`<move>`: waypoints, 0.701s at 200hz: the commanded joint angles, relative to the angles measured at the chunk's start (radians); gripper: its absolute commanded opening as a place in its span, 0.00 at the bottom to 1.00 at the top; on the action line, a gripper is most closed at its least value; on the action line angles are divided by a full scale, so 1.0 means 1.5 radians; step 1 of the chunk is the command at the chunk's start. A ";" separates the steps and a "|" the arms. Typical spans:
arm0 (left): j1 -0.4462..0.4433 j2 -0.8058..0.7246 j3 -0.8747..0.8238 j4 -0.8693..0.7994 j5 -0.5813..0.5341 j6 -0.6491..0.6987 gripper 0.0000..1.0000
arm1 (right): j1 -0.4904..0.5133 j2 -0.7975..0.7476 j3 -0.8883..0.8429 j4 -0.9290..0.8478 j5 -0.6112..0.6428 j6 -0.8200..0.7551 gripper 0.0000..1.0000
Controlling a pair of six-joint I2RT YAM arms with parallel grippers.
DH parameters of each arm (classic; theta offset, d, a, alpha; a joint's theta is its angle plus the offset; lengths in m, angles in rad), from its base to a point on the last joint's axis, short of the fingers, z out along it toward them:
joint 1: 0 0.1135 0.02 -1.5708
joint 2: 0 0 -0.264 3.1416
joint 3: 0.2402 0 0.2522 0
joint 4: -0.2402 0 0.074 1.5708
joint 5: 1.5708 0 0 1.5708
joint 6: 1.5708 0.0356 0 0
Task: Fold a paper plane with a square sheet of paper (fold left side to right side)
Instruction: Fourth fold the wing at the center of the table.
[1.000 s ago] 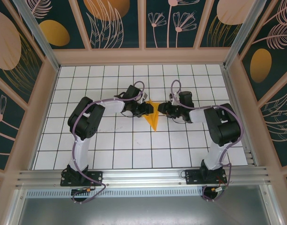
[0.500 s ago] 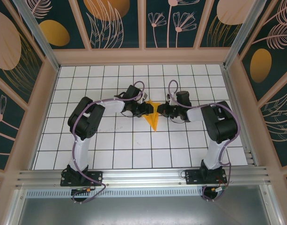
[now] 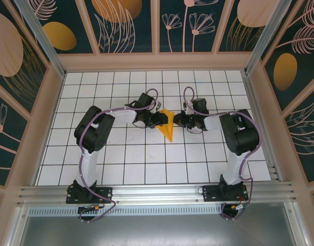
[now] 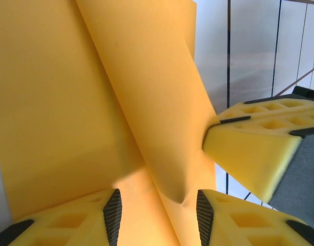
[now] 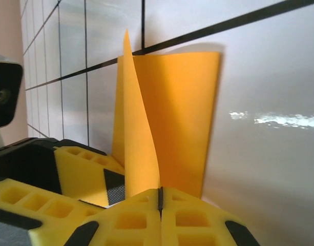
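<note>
The orange-yellow sheet of paper [image 3: 168, 125], part folded into a pointed shape, lies mid-table with its tip toward the near edge. My left gripper [image 3: 158, 120] sits at its left edge and my right gripper [image 3: 178, 120] at its right edge. In the left wrist view the paper [image 4: 95, 102] spreads under my open left gripper [image 4: 159, 215], its pads apart on either side of a raised crease. In the right wrist view my right gripper [image 5: 160, 197] is shut on a flap of the paper [image 5: 139, 128] that stands upright from the flat layer.
The right gripper's yellow finger [image 4: 259, 148] shows close beside the left one, and the left finger [image 5: 85, 169] shows in the right wrist view. White grid tiles [image 3: 146, 159] surround the paper. Wooden frame walls [image 3: 49, 123] bound the table.
The right gripper has crept slightly left, toward the left gripper, and has just closed on the flap. The left arm has stayed still.
</note>
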 commanded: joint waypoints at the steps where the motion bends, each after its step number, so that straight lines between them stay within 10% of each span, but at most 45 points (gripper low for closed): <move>1: -0.006 0.040 -0.002 -0.019 -0.038 0.012 0.46 | -0.005 0.014 0.022 -0.025 0.022 -0.024 0.05; 140: -0.005 0.042 -0.003 -0.014 -0.036 0.012 0.46 | 0.000 0.047 0.035 -0.046 0.030 -0.042 0.06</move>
